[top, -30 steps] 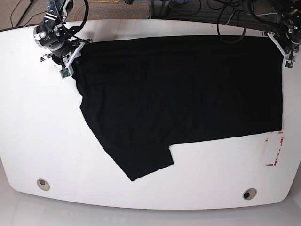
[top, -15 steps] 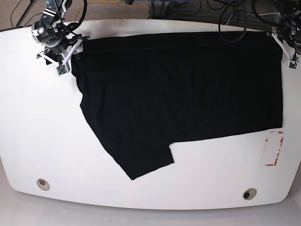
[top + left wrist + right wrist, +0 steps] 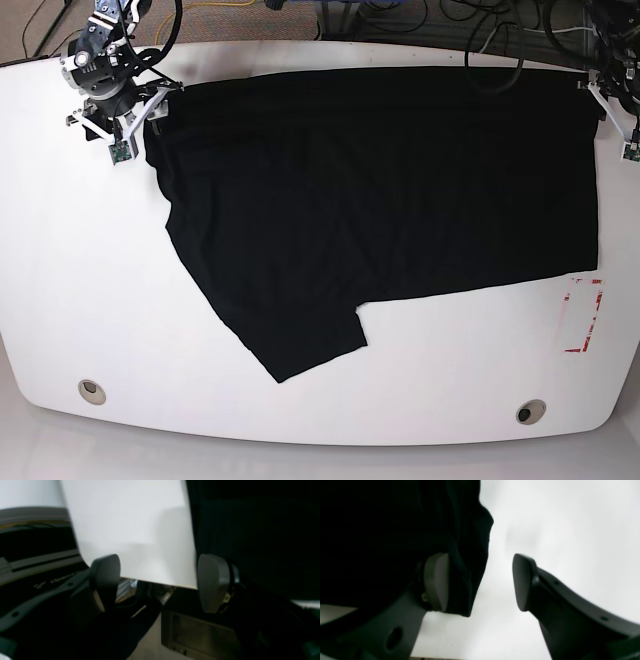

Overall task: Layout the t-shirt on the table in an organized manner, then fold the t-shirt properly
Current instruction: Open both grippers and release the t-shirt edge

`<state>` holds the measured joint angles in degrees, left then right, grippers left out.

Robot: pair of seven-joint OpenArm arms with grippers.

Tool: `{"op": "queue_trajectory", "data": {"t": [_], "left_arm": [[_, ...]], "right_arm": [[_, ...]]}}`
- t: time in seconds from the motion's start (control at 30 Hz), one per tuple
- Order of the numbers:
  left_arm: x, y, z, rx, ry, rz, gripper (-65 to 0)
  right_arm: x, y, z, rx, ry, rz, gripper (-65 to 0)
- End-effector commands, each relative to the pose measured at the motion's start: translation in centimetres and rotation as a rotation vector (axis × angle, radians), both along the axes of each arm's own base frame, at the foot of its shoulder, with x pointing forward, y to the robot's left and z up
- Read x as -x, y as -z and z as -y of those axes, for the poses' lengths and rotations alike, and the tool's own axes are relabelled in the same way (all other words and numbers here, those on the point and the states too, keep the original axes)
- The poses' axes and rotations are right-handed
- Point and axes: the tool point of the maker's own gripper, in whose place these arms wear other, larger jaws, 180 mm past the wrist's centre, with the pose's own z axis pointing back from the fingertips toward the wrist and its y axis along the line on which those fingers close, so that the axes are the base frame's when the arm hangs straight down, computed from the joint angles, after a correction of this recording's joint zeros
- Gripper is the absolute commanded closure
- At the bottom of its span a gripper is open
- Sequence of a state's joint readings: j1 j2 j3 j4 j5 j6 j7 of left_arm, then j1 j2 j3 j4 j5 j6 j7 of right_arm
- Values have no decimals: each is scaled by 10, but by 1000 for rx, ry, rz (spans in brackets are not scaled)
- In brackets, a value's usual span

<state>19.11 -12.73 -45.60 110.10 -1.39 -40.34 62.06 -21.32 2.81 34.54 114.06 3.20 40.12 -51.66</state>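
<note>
The black t-shirt point(image 3: 380, 200) lies spread flat over the white table point(image 3: 80, 270), with one sleeve pointing to the front left. My right gripper point(image 3: 138, 112) stands open at the shirt's far left corner. In the right wrist view that gripper point(image 3: 480, 582) is open, and the t-shirt's point(image 3: 395, 530) edge lies loose beside its left finger point(image 3: 437, 580). My left gripper point(image 3: 603, 95) is at the shirt's far right corner. In the left wrist view this gripper point(image 3: 160, 581) is open over the table point(image 3: 130, 530) edge with nothing between its pads, the t-shirt point(image 3: 250, 530) just to its right.
Two round metal grommets point(image 3: 92, 390) point(image 3: 530, 411) sit near the front edge. A red-and-white rectangle mark point(image 3: 585, 315) lies at the right, just below the shirt's corner. Cables and equipment point(image 3: 400, 20) crowd the floor behind the far table edge.
Both grippers have opened and let go of the shirt's far corners. Both arms have lifted a little and moved outward. The shirt's far edge has shifted slightly farther back.
</note>
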Motion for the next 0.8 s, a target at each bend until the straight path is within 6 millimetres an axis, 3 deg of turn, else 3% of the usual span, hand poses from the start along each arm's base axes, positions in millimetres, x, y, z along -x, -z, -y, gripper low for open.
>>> {"op": "queue_trajectory", "data": {"t": [0.0, 0.23, 0.6, 0.77], "left_arm": [[-7, -12, -5, -31, 7, 29, -444], [-5, -12, -6, -32, 4, 25, -443], [1, -20, -20, -49, -47, 49, -440], [-9, -27, -20, -49, -50, 86, -440]], "right_arm": [[-2, -8, 3, 14, -3, 22, -377], [17, -1, 2, 15, -7, -21, -377], [3, -15, 4, -72, 37, 62, -374], [9, -11, 1, -86, 34, 14, -374]]}}
